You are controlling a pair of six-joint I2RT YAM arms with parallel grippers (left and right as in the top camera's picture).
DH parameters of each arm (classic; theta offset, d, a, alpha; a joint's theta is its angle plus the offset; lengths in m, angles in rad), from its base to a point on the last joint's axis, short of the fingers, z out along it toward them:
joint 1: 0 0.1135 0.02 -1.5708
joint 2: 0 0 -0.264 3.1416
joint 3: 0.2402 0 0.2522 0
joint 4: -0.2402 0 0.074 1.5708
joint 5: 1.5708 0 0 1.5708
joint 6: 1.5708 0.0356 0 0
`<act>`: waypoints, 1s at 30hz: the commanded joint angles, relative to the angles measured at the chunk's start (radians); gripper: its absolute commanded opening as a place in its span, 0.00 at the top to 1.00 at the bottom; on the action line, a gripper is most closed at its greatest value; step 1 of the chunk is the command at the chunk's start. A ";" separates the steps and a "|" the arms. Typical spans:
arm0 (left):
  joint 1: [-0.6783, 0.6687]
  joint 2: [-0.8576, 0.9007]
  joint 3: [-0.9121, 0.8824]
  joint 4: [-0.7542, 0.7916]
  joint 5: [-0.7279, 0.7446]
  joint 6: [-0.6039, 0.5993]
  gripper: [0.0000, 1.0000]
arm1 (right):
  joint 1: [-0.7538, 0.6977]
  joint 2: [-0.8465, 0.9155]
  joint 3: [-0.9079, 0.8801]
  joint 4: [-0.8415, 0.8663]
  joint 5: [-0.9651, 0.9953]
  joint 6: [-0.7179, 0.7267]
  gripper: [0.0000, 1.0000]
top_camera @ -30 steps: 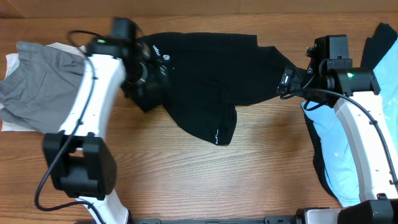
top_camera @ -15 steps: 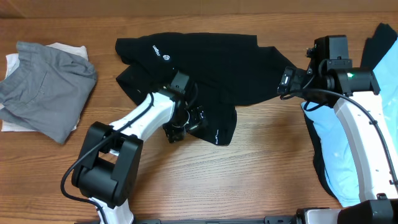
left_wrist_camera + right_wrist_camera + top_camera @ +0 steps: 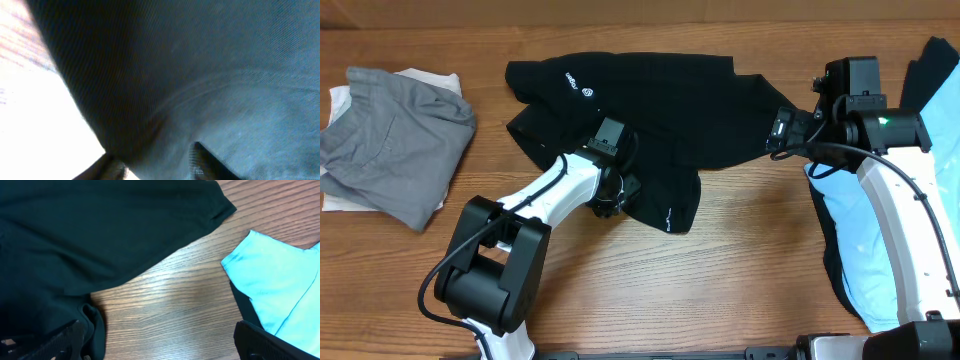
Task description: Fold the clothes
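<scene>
A black T-shirt with small white logo text lies crumpled across the middle of the wooden table. My left gripper is down at its lower front edge, left of the hanging sleeve. In the left wrist view, dark fabric fills the frame and a fold of it sits between the narrowed fingers of the left gripper. My right gripper hovers open at the shirt's right edge. In the right wrist view it is over bare wood, with the shirt to the left.
A grey garment lies folded on a white one at the far left. A light blue garment lies on dark cloth under the right arm, and shows in the right wrist view. Another dark garment is at the back right.
My left arm swung from the shirt's upper-left collar area down to its lower front edge, and its jaws narrowed onto the fabric. The right arm has not moved.
</scene>
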 commanded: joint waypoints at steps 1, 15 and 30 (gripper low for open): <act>-0.003 -0.004 -0.012 0.017 -0.058 -0.012 0.71 | -0.003 -0.003 0.009 -0.002 0.010 0.002 0.00; 0.042 -0.015 0.024 -0.163 0.005 0.115 0.96 | -0.003 -0.003 0.007 -0.020 0.020 0.006 0.00; 0.413 -0.122 0.031 -0.495 -0.120 0.398 0.96 | -0.040 0.002 -0.294 0.205 0.008 0.074 0.00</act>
